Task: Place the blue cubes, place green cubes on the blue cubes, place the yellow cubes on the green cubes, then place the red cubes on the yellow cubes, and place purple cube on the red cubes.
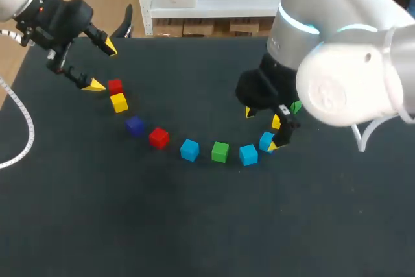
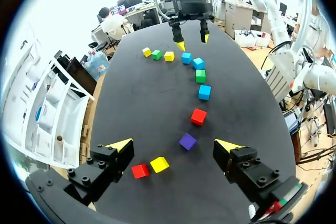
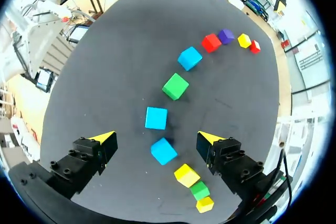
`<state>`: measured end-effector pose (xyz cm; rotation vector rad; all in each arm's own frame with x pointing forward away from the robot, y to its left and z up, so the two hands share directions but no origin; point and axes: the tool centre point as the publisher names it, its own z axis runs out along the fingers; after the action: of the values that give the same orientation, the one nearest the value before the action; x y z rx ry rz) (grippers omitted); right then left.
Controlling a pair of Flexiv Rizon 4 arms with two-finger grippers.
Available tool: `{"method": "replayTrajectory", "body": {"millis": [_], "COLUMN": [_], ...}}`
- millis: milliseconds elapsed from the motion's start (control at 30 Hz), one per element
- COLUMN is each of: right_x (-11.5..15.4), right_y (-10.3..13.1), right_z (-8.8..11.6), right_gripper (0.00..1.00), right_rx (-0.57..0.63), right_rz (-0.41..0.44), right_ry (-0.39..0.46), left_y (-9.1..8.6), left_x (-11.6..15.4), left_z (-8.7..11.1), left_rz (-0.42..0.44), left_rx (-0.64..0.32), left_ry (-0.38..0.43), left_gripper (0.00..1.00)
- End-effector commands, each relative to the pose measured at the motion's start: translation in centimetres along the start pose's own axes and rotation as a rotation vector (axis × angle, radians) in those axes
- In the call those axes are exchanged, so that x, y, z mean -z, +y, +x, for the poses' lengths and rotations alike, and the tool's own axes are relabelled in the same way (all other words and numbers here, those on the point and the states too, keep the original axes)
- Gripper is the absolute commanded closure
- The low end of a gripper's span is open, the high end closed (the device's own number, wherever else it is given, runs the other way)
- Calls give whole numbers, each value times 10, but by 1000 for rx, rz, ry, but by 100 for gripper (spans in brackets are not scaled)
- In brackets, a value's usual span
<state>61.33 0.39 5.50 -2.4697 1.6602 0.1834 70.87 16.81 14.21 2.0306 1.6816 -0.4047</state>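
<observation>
My table [image 1: 78, 212], black top. On it, 1 curved row, none stacked: red cubes [image 2: 140, 170] [image 2: 198, 116] x2, yellow cubes [image 2: 159, 164] [image 2: 169, 56] [image 2: 146, 52] x3, purple cube [image 2: 187, 141] x1, blue cubes [image 2: 204, 92] [image 2: 198, 63] [image 2: 186, 58] x3, green cubes [image 2: 200, 76] [image 2: 156, 54] x2.

Black table [image 1: 78, 212]; blue cubes [image 1: 189, 150], green cubes [image 1: 220, 152], yellow cubes [image 1: 118, 102], red cubes [image 1: 158, 137], purple cube [image 1: 134, 126].

Head camera overlooks the table [image 1: 194, 225]; opposed wrist cameras share the cube row [image 1: 189, 150].
</observation>
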Motion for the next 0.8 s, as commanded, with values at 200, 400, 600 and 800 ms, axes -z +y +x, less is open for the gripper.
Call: {"method": "replayTrajectory", "body": {"millis": [200,400,600,800], "right_x": [-23,-32,-44,-54], "right_y": [4,4,4,4], "right_z": [-4,-3,-2,-1], "right_gripper": [0,0,0,0], "right_rx": [-42,-69,-101,-108], "right_rz": [2,-6,-11,-19], "right_ry": [2,27,39,44], "left_y": [-1,-1,-1,-1], "left_x": [0,0,0,0], "left_z": [1,1,1,1], "left_rz": [-2,-2,-2,-2], "left_rx": [-3,-3,-3,-3], "left_ry": [-2,-2,-2,-2], "left_gripper": [0,0,0,0]}}
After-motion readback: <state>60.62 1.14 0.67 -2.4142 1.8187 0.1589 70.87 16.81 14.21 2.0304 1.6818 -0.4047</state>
